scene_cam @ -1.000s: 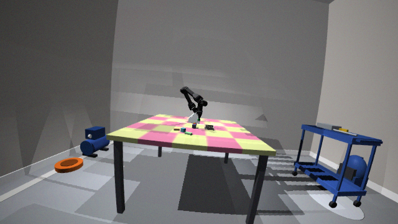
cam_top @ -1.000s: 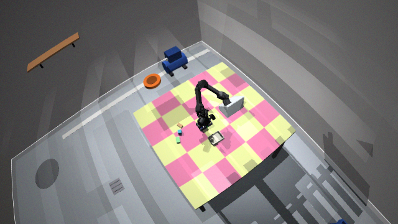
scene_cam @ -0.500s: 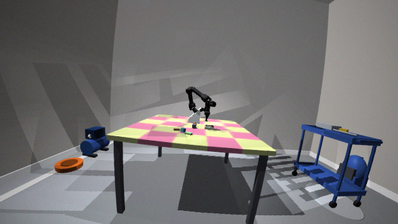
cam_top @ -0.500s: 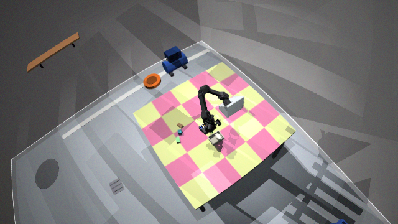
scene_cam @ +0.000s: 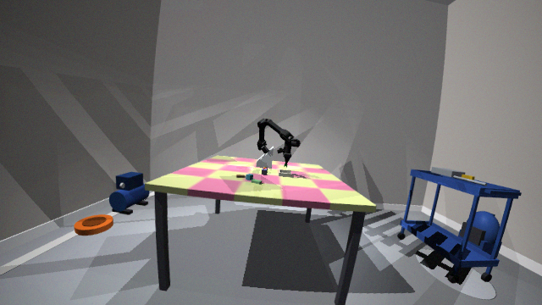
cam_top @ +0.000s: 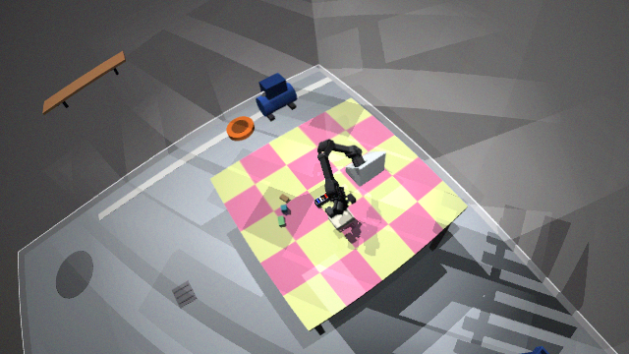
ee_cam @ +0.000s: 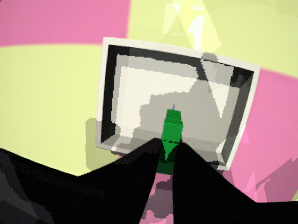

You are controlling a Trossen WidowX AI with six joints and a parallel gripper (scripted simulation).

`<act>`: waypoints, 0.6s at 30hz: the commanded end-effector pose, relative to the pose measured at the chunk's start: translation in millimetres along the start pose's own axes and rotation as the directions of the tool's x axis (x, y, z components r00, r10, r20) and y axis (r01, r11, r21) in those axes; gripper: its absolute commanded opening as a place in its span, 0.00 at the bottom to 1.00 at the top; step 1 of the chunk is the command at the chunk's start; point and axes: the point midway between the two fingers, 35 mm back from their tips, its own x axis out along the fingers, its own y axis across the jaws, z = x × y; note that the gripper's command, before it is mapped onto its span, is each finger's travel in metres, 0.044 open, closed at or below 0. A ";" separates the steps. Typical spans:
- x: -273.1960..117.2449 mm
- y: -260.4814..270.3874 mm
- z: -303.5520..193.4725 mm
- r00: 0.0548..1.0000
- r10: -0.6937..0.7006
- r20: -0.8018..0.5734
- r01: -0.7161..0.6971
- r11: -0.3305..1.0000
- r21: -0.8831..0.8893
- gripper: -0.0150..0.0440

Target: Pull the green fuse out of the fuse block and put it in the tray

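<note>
My gripper [ee_cam: 168,148] [scene_cam: 286,164] is shut on the green fuse [ee_cam: 172,129], which shows between the dark fingertips in the wrist view, with a thin metal blade at its far end. The fuse is held above the white tray [ee_cam: 101,95] [scene_cam: 284,173], over its near part in the wrist view. The tray's visible floor has nothing on it but shadows. The fuse block [scene_cam: 264,173] stands on the table beside the tray, with coloured fuses in it; it is out of the wrist view. In the top view the arm hides the fingertips and part of the tray.
A brown block [cam_top: 284,198] [scene_cam: 240,175], a teal block [cam_top: 284,208] [scene_cam: 249,176] and a green block [cam_top: 281,221] [scene_cam: 257,181] lie on the table on the fuse block's far side from the tray. A grey slanted piece [cam_top: 371,168] [scene_cam: 264,161] stands by the arm's base.
</note>
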 end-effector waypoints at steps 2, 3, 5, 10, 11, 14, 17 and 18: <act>9.4 -0.6 0.7 1.000 -0.007 0.003 0.007 1.000 0.002 0.25; 11.0 -0.6 0.7 1.000 -0.007 0.003 0.007 1.000 0.002 0.25; 14.3 -0.6 0.7 1.000 -0.007 0.003 0.007 1.000 0.002 0.25; 22.4 -0.7 0.9 1.000 -0.007 0.004 0.007 1.000 0.003 0.25; 24.0 -0.7 0.9 1.000 -0.007 0.004 0.007 1.000 0.003 0.25; 28.8 -0.8 1.1 1.000 -0.007 0.004 0.007 1.000 0.003 0.25; 33.7 -1.1 1.3 1.000 -0.007 0.005 0.007 1.000 0.003 0.25; 35.3 -1.1 1.4 1.000 -0.007 0.005 0.007 1.000 0.003 0.25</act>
